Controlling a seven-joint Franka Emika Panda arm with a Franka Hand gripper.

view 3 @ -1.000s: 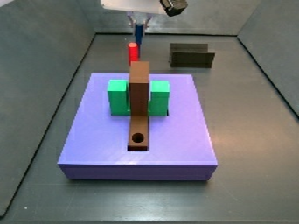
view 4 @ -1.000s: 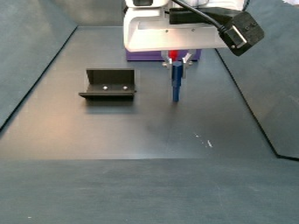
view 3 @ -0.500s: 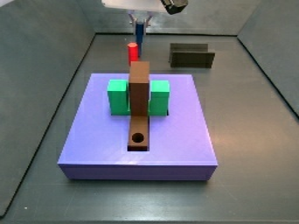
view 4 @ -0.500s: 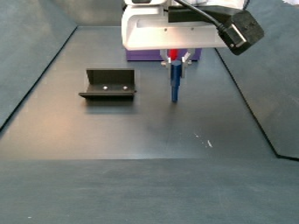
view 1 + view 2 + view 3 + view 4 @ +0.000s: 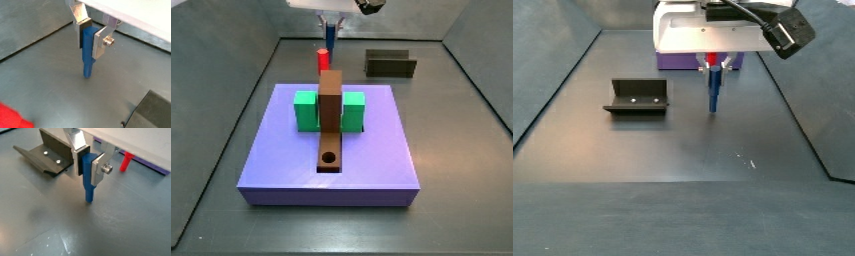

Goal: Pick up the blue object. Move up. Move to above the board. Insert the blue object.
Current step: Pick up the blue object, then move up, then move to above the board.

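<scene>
My gripper (image 5: 92, 41) is shut on the blue object (image 5: 87, 56), a slim upright blue peg gripped by its upper end between the silver fingers. It shows the same way in the second wrist view: gripper (image 5: 91, 165), peg (image 5: 89, 184). In a side view the peg (image 5: 714, 92) hangs under the gripper (image 5: 714, 62), its lower end close to the floor. The board (image 5: 330, 118), a long brown plank with a round hole (image 5: 330, 158), lies over the green block on the purple slab, apart from the gripper (image 5: 331, 28).
A red peg (image 5: 323, 58) stands upright just beyond the board's far end, close to the gripper (image 5: 125, 162). The green block (image 5: 306, 112) sits on the large purple slab (image 5: 372, 160). The dark fixture (image 5: 637, 97) stands on the floor to one side.
The gripper has risen slightly with the blue peg held in it. Nothing else has moved.
</scene>
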